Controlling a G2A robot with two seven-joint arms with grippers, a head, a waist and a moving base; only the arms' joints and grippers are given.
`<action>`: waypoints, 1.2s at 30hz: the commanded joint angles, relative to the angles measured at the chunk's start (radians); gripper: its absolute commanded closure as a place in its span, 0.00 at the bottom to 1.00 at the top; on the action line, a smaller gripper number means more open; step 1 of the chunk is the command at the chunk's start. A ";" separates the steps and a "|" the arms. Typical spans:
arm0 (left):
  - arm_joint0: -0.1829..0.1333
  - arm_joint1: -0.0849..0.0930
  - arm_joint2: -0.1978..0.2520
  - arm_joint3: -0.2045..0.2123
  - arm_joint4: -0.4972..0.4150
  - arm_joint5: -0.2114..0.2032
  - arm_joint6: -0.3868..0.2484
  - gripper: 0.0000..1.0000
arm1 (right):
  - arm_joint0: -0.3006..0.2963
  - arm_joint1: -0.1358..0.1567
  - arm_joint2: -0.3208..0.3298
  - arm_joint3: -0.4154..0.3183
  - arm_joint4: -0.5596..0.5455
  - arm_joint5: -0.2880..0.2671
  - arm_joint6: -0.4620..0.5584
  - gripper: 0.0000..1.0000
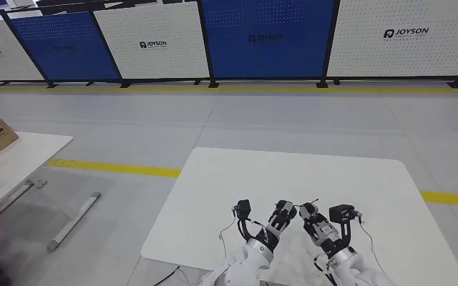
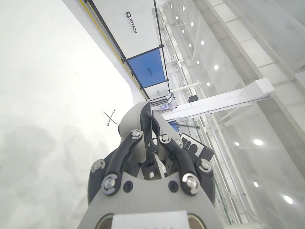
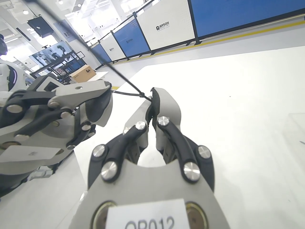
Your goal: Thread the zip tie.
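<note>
A thin black zip tie [image 3: 95,53] is held in the air between both grippers, above the near edge of the white table [image 1: 286,171]. My right gripper [image 3: 151,97] is shut on it beside its small head [image 3: 142,94]. From there one long strand rises up and away. A short strand runs across to my left gripper [image 3: 110,91], which is shut on that end. In the left wrist view, the left gripper [image 2: 150,115] pinches a small black bit. In the top view, the left gripper [image 1: 285,209] and right gripper [image 1: 308,209] sit close together.
A thin crossed dark mark [image 2: 110,119] shows on the table beyond the left gripper. A second white table [image 1: 28,154] with a cardboard box [image 1: 6,134] stands at the far left. Blue and white partition panels [image 1: 268,39] line the back behind a yellow floor line.
</note>
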 commanded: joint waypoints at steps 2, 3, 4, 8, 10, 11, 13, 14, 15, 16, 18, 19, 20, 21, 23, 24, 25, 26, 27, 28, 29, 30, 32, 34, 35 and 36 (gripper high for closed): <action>0.001 0.000 0.001 0.001 0.000 -0.003 0.000 1.00 | -0.001 0.000 0.001 0.000 0.001 -0.001 0.001 1.00; 0.001 0.000 0.002 0.001 0.000 -0.004 -0.001 1.00 | -0.002 0.000 0.001 0.000 0.000 -0.001 0.001 1.00; 0.001 0.000 0.002 0.001 0.000 -0.005 -0.001 1.00 | -0.002 0.000 0.001 0.000 -0.001 -0.002 0.001 1.00; 0.004 0.000 0.005 -0.002 0.000 -0.023 -0.010 1.00 | -0.003 0.001 0.001 0.000 -0.007 -0.002 0.007 1.00; 0.009 0.001 0.005 -0.008 0.000 -0.044 -0.014 1.00 | -0.002 0.001 -0.002 0.001 -0.016 0.001 0.014 1.00; 0.011 0.002 0.004 -0.010 -0.001 -0.051 -0.016 1.00 | -0.002 0.001 -0.004 0.001 -0.018 0.003 0.016 1.00; 0.016 0.003 0.003 -0.017 -0.003 -0.068 -0.018 1.00 | 0.000 0.000 -0.007 0.002 -0.024 0.006 0.020 1.00; 0.019 0.004 0.003 -0.019 -0.003 -0.074 -0.019 1.00 | 0.000 0.000 -0.008 0.002 -0.025 0.007 0.021 1.00; 0.020 0.004 0.002 -0.022 -0.003 -0.078 -0.020 1.00 | 0.000 0.000 -0.009 0.002 -0.027 0.007 0.021 1.00; 0.022 0.004 0.002 -0.024 -0.002 -0.081 -0.022 1.00 | 0.000 0.000 -0.009 0.001 -0.028 0.008 0.021 1.00; 0.025 0.005 0.001 -0.028 -0.002 -0.086 -0.024 1.00 | 0.000 0.000 -0.010 0.001 -0.031 0.009 0.021 1.00; 0.026 0.006 0.001 -0.029 -0.001 -0.086 -0.024 1.00 | 0.000 0.000 -0.010 0.001 -0.032 0.009 0.021 1.00; 0.027 0.006 0.000 -0.029 0.002 -0.085 -0.021 1.00 | -0.002 0.000 -0.010 0.000 -0.031 0.008 0.020 1.00; 0.027 0.006 0.000 -0.029 0.003 -0.083 -0.018 1.00 | -0.004 0.000 -0.009 -0.001 -0.027 0.005 0.017 1.00; 0.024 0.005 -0.001 -0.025 0.004 -0.075 -0.006 1.00 | -0.010 0.001 -0.001 -0.004 -0.013 -0.005 0.012 0.77; 0.022 0.005 -0.001 -0.023 0.002 -0.072 -0.004 1.00 | -0.013 0.002 0.003 -0.005 -0.009 -0.009 0.011 0.72; 0.020 0.004 -0.001 -0.020 0.000 -0.070 -0.003 1.00 | -0.015 0.003 0.006 -0.006 -0.007 -0.012 0.012 0.66; 0.018 0.004 -0.001 -0.017 -0.001 -0.067 -0.002 1.00 | -0.017 0.003 0.008 -0.007 -0.005 -0.015 0.014 0.64; 0.015 0.003 -0.001 -0.014 -0.003 -0.063 0.000 1.00 | -0.018 0.004 0.011 -0.008 -0.004 -0.018 0.016 0.63; 0.013 0.003 0.000 -0.012 -0.004 -0.061 0.000 1.00 | -0.019 0.004 0.012 -0.009 -0.004 -0.020 0.017 0.63; 0.011 0.002 0.001 -0.011 -0.005 -0.060 0.001 1.00 | -0.020 0.004 0.013 -0.010 -0.003 -0.022 0.017 0.63; 0.010 0.002 0.002 -0.009 -0.005 -0.057 0.001 1.00 | -0.021 0.005 0.014 -0.011 -0.002 -0.024 0.015 0.63; 0.007 0.001 0.005 -0.008 -0.004 -0.055 0.000 1.00 | -0.022 0.005 0.014 -0.012 -0.001 -0.025 0.013 0.63; 0.006 0.001 0.007 -0.008 -0.001 -0.053 0.000 1.00 | -0.022 0.005 0.015 -0.014 0.000 -0.024 0.011 0.63; 0.006 0.001 0.008 -0.008 -0.001 -0.052 0.000 1.00 | -0.021 0.005 0.015 -0.014 0.001 -0.024 0.011 0.65; 0.006 0.001 0.008 -0.008 0.000 -0.052 0.000 1.00 | -0.021 0.004 0.014 -0.015 0.002 -0.023 0.010 0.67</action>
